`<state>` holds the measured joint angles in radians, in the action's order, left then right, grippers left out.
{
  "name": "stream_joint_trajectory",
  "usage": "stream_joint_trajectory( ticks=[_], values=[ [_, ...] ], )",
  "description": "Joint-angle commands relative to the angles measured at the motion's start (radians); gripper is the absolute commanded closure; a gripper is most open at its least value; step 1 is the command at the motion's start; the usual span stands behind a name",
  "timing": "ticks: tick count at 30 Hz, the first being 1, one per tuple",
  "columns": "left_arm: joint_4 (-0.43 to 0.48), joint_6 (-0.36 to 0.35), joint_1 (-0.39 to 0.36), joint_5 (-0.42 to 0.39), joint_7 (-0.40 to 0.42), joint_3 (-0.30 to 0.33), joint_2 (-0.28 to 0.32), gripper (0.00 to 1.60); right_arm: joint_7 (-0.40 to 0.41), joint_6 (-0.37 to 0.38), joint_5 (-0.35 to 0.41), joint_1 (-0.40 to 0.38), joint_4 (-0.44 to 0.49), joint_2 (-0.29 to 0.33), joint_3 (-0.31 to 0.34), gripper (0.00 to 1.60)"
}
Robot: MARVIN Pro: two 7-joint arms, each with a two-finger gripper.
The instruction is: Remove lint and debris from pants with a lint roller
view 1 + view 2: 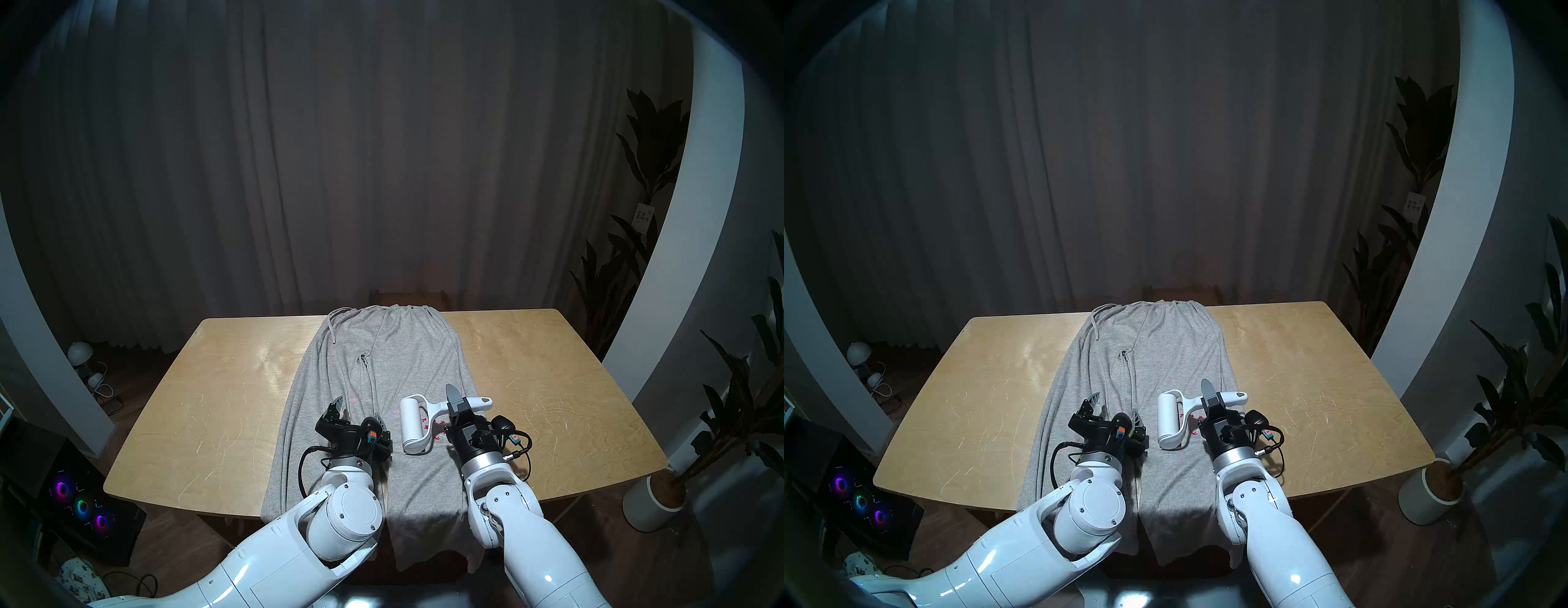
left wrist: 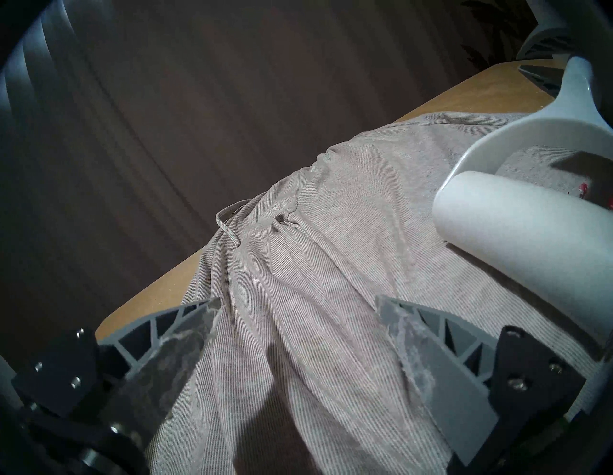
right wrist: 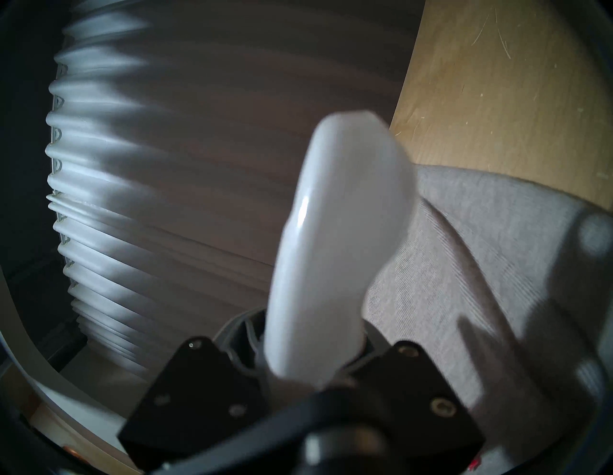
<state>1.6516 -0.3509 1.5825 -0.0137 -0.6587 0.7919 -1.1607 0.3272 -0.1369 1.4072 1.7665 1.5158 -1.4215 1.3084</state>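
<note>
Ribbed knit pants (image 1: 407,352), glossy plastic lint roller (image 1: 418,418), seemingly scratched wooden table (image 1: 551,382).

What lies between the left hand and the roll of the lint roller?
Only bare grey fabric of the pants. The head view shows it between the left hand and the lint roller.

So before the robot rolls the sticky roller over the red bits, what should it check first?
1. Roller held tight: ok. The right gripper is shut on the roller handle.
2. Left gripper out of the way: ok. It is open, empty, and beside the roller, over the pants.
3. Red bits found: ok. They lie on the pants, showing through the roller's loop frame.
4. Roll touching the cloth: cannot tell. It looks raised, with its shadow on the pants in the left wrist view.
5. Pants flat under the bits: ok there; folds lie further left.
6. Cords clear of the path: ok, they lie left of the roller.
</note>
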Motion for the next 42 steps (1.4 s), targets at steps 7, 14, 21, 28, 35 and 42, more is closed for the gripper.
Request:
stream_joint_trajectory(
  ticks=[7,14,21,28,35,42],
  values=[
    [-0.015,-0.024,0.01,0.005,0.016,-0.011,0.014,0.0,-0.05,0.005,0.029,0.084,0.057,0.057,0.069,1.6],
    [-0.015,-0.028,0.01,0.004,0.016,-0.013,0.013,0.0,-0.087,0.013,0.036,0.118,0.119,0.091,0.097,1.6],
    [-0.017,-0.034,0.004,0.0,0.012,-0.01,0.004,0.0,-0.122,0.031,0.062,0.16,0.17,0.127,0.146,1.6],
    [-0.023,-0.043,-0.004,0.0,0.012,-0.014,-0.004,0.0,-0.158,0.046,0.085,0.183,0.216,0.149,0.193,1.6],
    [-0.034,-0.046,-0.015,0.001,0.013,-0.018,-0.014,0.0,-0.177,0.054,0.108,0.181,0.229,0.162,0.236,1.6],
    [-0.037,-0.037,-0.022,0.003,0.018,-0.021,-0.015,0.0,-0.239,0.081,0.229,0.132,0.231,0.124,0.307,1.6]
  ],
)
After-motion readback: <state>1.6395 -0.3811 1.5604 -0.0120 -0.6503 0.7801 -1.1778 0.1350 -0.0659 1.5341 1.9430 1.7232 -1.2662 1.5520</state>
